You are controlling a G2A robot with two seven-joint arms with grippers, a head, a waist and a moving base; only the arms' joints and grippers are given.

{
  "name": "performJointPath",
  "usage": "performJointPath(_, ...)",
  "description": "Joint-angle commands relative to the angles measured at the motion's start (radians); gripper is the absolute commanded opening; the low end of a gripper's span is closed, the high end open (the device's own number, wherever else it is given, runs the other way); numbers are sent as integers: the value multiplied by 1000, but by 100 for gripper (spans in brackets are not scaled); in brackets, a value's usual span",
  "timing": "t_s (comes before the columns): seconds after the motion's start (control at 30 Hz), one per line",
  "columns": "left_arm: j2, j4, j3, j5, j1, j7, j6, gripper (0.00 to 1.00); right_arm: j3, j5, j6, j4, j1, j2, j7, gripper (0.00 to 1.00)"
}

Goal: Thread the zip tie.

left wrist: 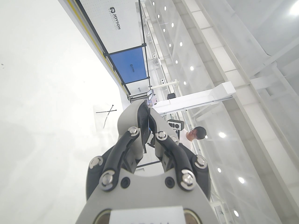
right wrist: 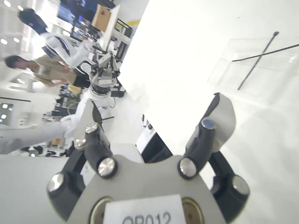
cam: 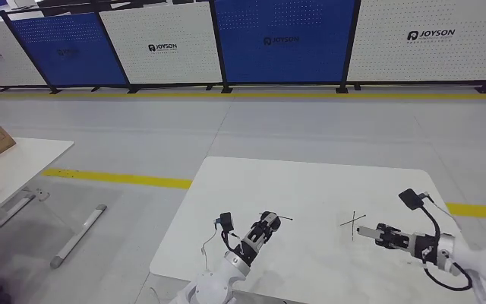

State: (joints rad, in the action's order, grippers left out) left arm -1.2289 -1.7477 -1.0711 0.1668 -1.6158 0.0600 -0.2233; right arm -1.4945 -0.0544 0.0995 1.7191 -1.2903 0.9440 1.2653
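Observation:
In the top view a thin black zip tie [cam: 285, 218] sticks out sideways from my left gripper [cam: 272, 220] above the table. The left wrist view shows that gripper [left wrist: 146, 110] shut, its pads pressed together with a thin strip between them. Two more black zip ties [cam: 353, 222] lie crossed on the table, also seen as crossed zip ties [left wrist: 107, 113] from the left wrist. My right gripper [cam: 363, 230] is just beside them, raised over the table. In its own view the right gripper [right wrist: 156, 103] is open and holds nothing, with the crossed ties [right wrist: 261, 55] ahead.
The white table [cam: 304, 182] has bare surface in the middle and back. A faint clear rectangular patch [right wrist: 236, 71] lies under the crossed ties. Another white table [cam: 23, 163] stands far left across open floor. Blue and white panels [cam: 281, 38] line the back.

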Motion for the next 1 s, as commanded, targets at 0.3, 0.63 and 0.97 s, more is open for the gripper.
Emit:
performJointPath(0.3, 0, 0, 0, 0, 0, 0, 0, 0, 241, -148, -61, -111, 225, -10, 125, 100)
performJointPath(0.63, 0, 0, 0, 0, 0, 0, 0, 0, 285, -131, -81, -161, 276, -11, 125, 100)
performJointPath(0.97, 0, 0, 0, 0, 0, 0, 0, 0, 309, -193, -287, -128, 295, -6, 31, 100)
